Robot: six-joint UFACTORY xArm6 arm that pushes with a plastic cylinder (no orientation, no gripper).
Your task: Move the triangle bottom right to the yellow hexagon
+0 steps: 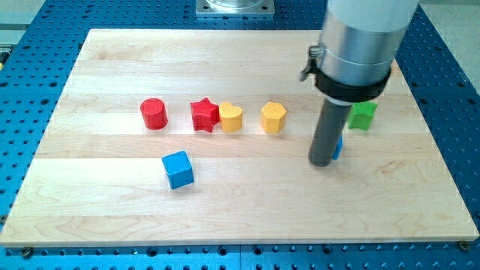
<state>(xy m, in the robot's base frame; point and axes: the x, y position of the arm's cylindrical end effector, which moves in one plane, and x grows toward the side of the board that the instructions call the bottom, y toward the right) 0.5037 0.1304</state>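
Resting on the wooden board [112, 217], my tip [322, 163] is touching a mostly hidden blue block [339, 147], shape unclear, holding nothing, lying at four o'clock from the yellow hexagon [274, 118].

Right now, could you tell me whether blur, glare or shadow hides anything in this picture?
Camera view: even, soft lighting, no strong glare on the pale wooden board; blocks look sharp, with faint shadows. My tip stands against a small blue block, which the dark rod mostly hides, so its shape is unclear. The wide silver arm housing looks slightly soft.
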